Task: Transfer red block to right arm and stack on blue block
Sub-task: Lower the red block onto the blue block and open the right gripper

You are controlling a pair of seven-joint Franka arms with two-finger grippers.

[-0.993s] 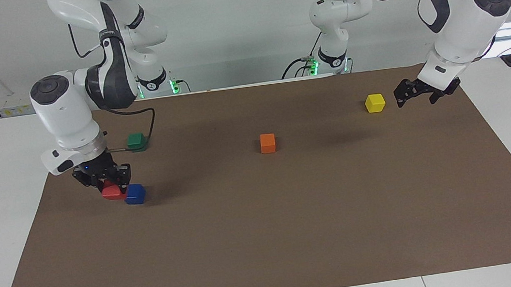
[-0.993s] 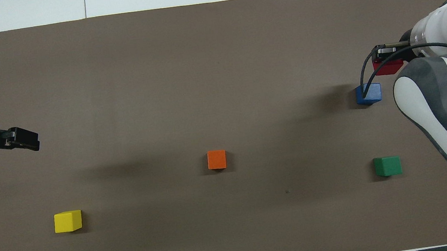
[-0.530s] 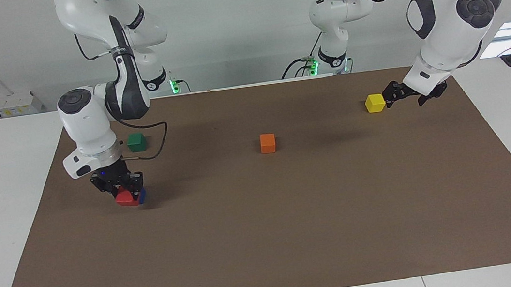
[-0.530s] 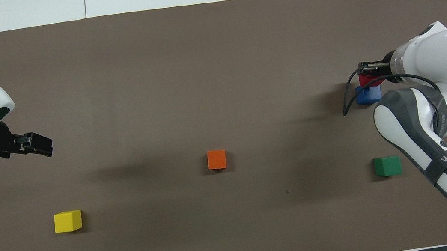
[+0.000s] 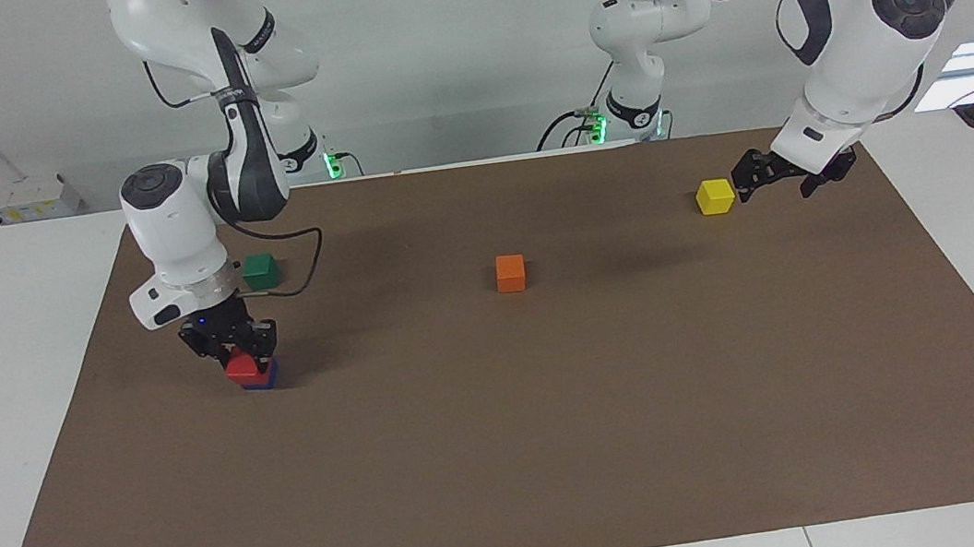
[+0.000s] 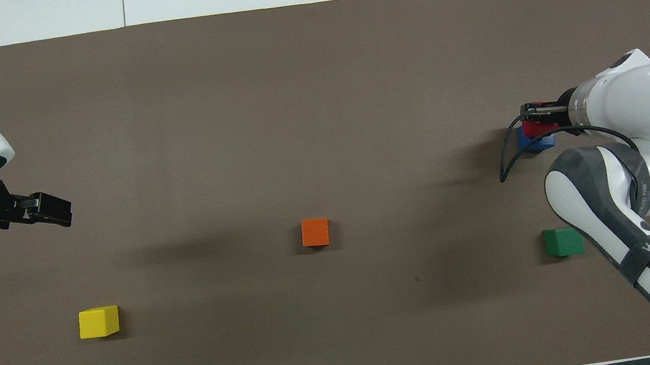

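Reading no legible lettering on blocks. Right gripper [image 5: 247, 347] clamped on red block [image 5: 240, 367], directly atop blue block [image 5: 263, 375], green block [image 5: 260, 270] at 12 o'clock. Left gripper [image 5: 745, 183] hovers beside yellow block [image 5: 714, 195]; finger gap unclear.

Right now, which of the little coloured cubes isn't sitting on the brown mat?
The red block: the right gripper holds it on top of the blue block. The green, orange and yellow cubes rest on the mat.

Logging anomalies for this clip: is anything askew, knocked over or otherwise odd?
Nothing stands out. The right claw holds the red block over the blue block; the orange cube sits flat.
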